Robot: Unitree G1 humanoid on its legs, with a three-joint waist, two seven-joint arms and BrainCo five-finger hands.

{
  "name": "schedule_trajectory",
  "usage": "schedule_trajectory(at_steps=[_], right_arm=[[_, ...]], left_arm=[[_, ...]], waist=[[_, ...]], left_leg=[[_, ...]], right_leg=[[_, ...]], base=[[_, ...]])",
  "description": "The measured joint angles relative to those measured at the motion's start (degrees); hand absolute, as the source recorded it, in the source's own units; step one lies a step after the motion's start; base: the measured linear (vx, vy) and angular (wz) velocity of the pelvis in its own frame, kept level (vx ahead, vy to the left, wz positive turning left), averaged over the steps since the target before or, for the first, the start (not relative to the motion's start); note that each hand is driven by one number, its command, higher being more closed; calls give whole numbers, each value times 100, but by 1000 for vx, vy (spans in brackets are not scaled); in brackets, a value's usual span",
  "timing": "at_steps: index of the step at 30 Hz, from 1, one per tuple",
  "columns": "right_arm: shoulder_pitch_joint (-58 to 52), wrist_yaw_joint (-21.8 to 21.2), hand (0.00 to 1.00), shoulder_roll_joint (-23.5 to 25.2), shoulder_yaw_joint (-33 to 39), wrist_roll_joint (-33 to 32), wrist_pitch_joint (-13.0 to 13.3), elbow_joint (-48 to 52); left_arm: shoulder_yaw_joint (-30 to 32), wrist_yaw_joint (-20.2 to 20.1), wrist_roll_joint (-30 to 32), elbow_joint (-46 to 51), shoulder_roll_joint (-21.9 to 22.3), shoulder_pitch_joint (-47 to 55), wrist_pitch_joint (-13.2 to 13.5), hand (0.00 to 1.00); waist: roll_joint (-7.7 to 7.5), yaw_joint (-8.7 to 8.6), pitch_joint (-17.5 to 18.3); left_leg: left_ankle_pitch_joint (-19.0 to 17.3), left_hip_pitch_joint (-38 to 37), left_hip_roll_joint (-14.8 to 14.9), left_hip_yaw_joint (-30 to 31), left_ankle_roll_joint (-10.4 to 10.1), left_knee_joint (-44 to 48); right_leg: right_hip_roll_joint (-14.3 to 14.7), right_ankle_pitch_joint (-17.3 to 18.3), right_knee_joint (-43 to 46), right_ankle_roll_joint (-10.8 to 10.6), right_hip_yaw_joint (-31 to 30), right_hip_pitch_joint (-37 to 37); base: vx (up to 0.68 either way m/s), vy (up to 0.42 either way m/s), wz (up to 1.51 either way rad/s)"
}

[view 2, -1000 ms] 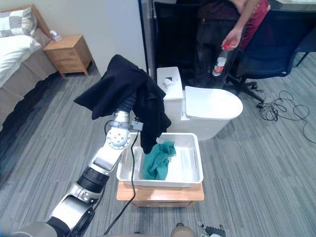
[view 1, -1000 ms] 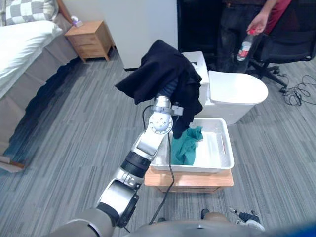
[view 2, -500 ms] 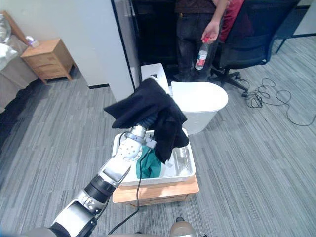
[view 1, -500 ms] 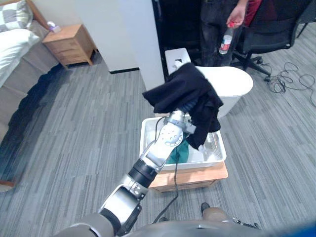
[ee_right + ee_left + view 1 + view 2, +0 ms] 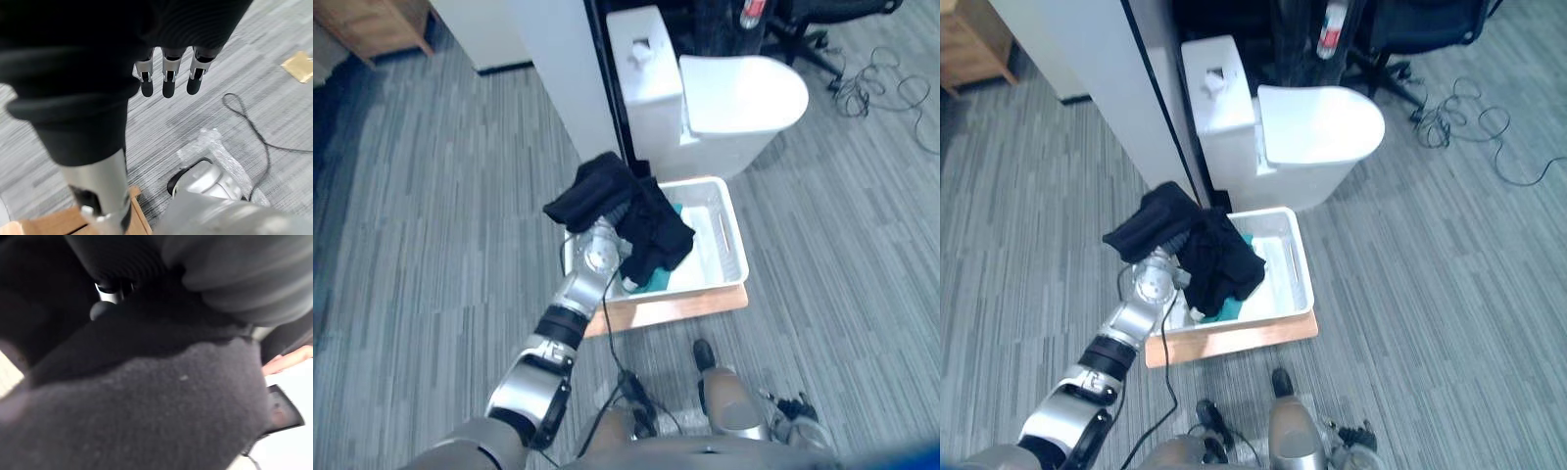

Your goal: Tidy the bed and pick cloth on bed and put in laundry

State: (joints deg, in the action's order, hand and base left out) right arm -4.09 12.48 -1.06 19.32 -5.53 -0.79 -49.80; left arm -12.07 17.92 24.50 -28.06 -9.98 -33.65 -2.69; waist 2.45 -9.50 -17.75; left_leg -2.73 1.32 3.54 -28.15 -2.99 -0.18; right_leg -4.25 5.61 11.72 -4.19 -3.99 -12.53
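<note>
Grey striped carpet [image 5: 431,196] covers the floor, with a white partition wall [image 5: 558,59] and a white toilet [image 5: 744,93] at the far side. Just in front of the toilet stands a low wooden desk [image 5: 685,305], and a white laundry basket [image 5: 729,230] sits on it. A teal cloth [image 5: 656,281] lies bunched in the basket's left part.

The robot's left arm reaches in from the lower left up to the basket's near left corner. A black cloth [image 5: 636,211] is draped over the left hand [image 5: 234,274] and hangs above the basket's left half. One fold sticks out past the basket's left rim. The cloth's lower end drops inside the rim over the teal cloth, but whether the two touch cannot be told. In the left wrist view the dark fabric lies right against the hand's ribbed cover and hides the fingers, so it cannot be told whether they are curled round the cloth or straight.

The right hand [image 5: 166,81] hangs over the carpet on the robot's right, fingers straight and relaxed, pointing down, with nothing in them.
</note>
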Motion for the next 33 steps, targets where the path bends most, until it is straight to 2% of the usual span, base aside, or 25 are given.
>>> schedule_trajectory(at_steps=[2,5,7,10,14,17,20,23,24,27,30,31,33], right_arm=[[52,38,0,4,-28,-12,27,161],[225,64,0,-4,-54,-63,53,234],[281,59,0,-26,-53,-63,76,390],[387,-1,0,-137,-175,-59,76,378],[242,-136,0,-176,-225,-40,186,437],[-163,-81,0,-144,-336,218,175,466],[-198,-102,0,-295,-287,410,139,304],[-190,-201,0,-449,-308,473,132,72],[-81,-261,0,-512,-294,482,125,-140],[37,-398,0,-643,-296,688,125,-453],[56,-518,0,-730,-297,693,126,-690],[120,-559,0,-733,-302,694,128,-818],[180,-582,0,-735,-304,693,136,-939]], left_arm=[[-130,-11,175,-12,-231,-192,-41,100],[-469,-195,374,-6,-618,-421,-11,100],[-730,-454,384,-5,-858,-455,94,100],[-886,-837,369,27,-1079,-426,206,100],[-999,-1173,357,339,-1421,123,328,100],[-1247,-1489,245,818,-1662,720,367,100],[-1730,-1761,89,1251,-1800,1238,474,100],[-2164,-2057,84,1365,-1855,1491,621,100],[-2348,-2273,34,1466,-1987,1682,725,100],[-2447,-2604,-226,1825,-2273,1992,807,100],[-2377,-2746,-429,2050,-2305,2092,841,100],[-2356,-2745,-537,2066,-2306,2157,852,0],[-2340,-2728,-538,2065,-2292,2173,852,0]], waist=[[20,28,-106],[153,53,-208],[298,45,-323],[391,25,-371],[503,-157,-437],[645,-261,-506],[807,-379,-582],[901,-443,-576],[953,-570,-570],[1028,-694,-572],[1135,-797,-571],[1149,-879,-561],[1157,-944,-562]], left_leg=[[0,123,-5,-62,0,42],[2,350,-45,-174,-1,46],[1,407,-68,-302,-2,34],[1,544,-76,-451,-3,39],[-7,567,-91,-730,-15,47],[-8,559,-122,-877,-18,53],[-8,485,-185,-917,-18,171],[-11,308,-216,-907,-22,183],[-12,279,-231,-894,-22,189],[-12,288,-258,-868,-21,190],[-12,292,-263,-667,-19,232],[-12,299,-264,-560,-19,237],[-13,327,-266,-507,-18,238]], right_leg=[[-9,-2,67,2,-31,-158],[-35,-9,142,-2,-145,-467],[-48,-19,148,-11,-208,-565],[-56,-21,148,-11,-258,-713],[-60,-21,147,-10,-330,-783],[-76,-21,122,-10,-389,-793],[-159,-21,91,-10,-464,-691],[-193,-21,12,-10,-477,-489],[-207,-23,2,-13,-479,-454],[-225,-133,-228,-108,-562,-400],[-247,-277,-485,-145,-569,-276],[-248,-304,-525,-150,-569,-266],[-249,-363,-603,-167,-569,-265]], base=[[-51,-18,-12],[-24,4,-14],[20,35,-16],[44,37,-8],[65,40,-15],[93,55,-17],[51,53,-8],[45,49,-5],[22,32,-1],[7,12,-14],[-5,-1,-5],[0,0,0],[-54,-38,-2]])
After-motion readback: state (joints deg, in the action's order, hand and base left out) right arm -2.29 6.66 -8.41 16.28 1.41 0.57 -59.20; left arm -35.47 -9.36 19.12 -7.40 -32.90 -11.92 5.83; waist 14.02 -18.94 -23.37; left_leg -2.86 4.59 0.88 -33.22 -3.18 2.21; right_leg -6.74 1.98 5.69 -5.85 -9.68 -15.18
